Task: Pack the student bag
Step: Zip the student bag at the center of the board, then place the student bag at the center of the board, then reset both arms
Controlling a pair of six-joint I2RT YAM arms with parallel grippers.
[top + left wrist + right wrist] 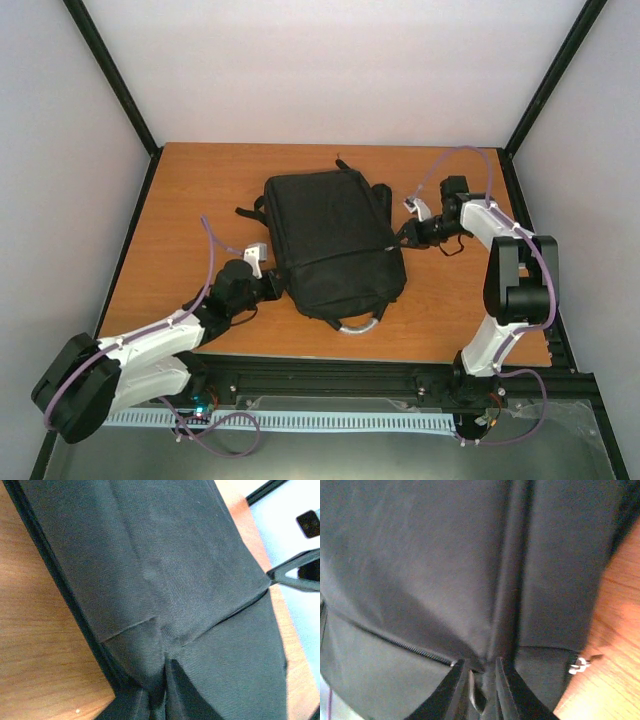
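Left gripper (271, 287) is down at the near-left corner of the student bag (335, 240), jaws closed tight on the fabric. In the left wrist view the black cloth puckers into folds right where the jaws meet.

Bag itself: a black backpack lying flat mid-table (190, 200), long axis running roughly near to far, slightly skewed. Grey handle loop (356, 325) sticks out at the near end, toward the arm bases. A shoulder strap (247, 212) pokes out on the far-left side. Wooden top shows on all sides of the bag.

Right gripper (405, 238) sits against the bag's right edge, about halfway along. Its fingers (454, 689) are nearly together with the metal pull of the front zip between them — slightly apart and opening. From that wrist camera, a zip line (405, 647) runs across the panel left of the fingers. A small metal zip pull (577, 666) hangs at the bag's edge, just beside bare wood.
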